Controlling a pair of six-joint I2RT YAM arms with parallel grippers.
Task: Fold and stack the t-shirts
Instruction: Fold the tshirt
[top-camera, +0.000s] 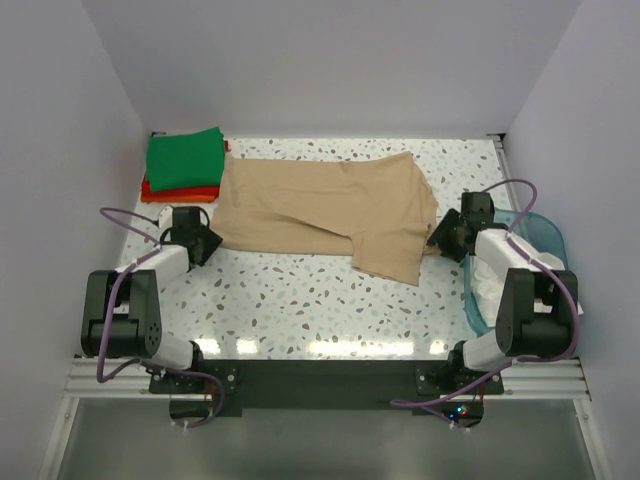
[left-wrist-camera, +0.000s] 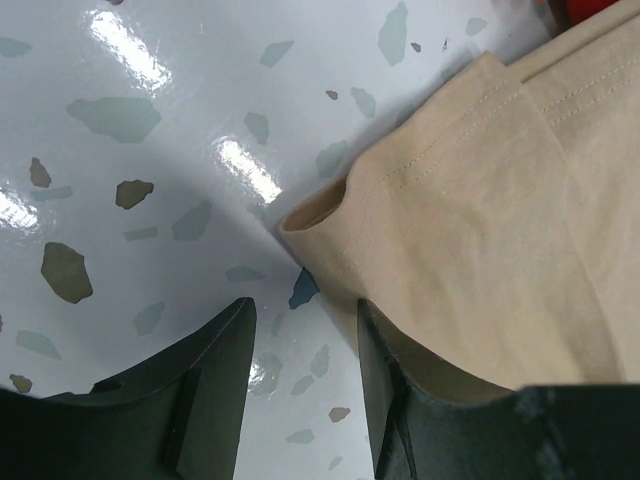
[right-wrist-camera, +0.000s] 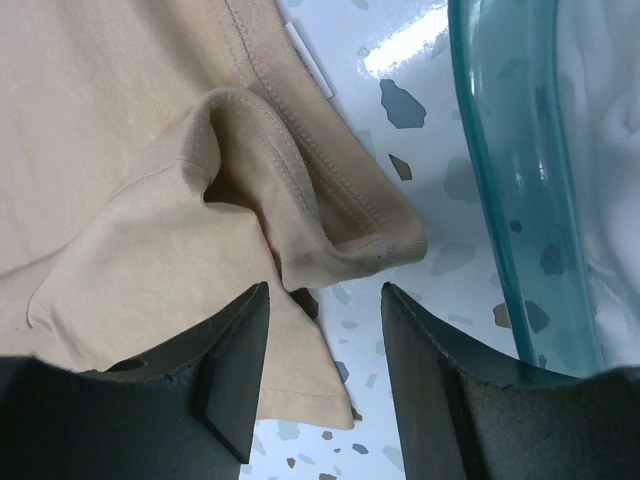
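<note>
Green shirt (top-camera: 184, 152) lay stacked on red-orange shirt (top-camera: 165, 190), far left | tan shirt (top-camera: 320, 210), whitish shirt (right-wrist-camera: 615, 120) awaited folding | left gripper (left-wrist-camera: 305, 320), right gripper (right-wrist-camera: 325, 300) gaped half-open, empty

The tan-beige t-shirt (top-camera: 320, 210) is plain, with hems stitched in matching thread. At ten o'clock, a bright green t-shirt (top-camera: 185, 158) tops a red-orange t-shirt (top-camera: 175, 191). At three o'clock, a translucent teal-blue tub (top-camera: 548, 230) holds whitish cloth (right-wrist-camera: 605, 150). The table (top-camera: 300, 300) is glossy white, speckled with grey, blue-grey and brown.
</note>
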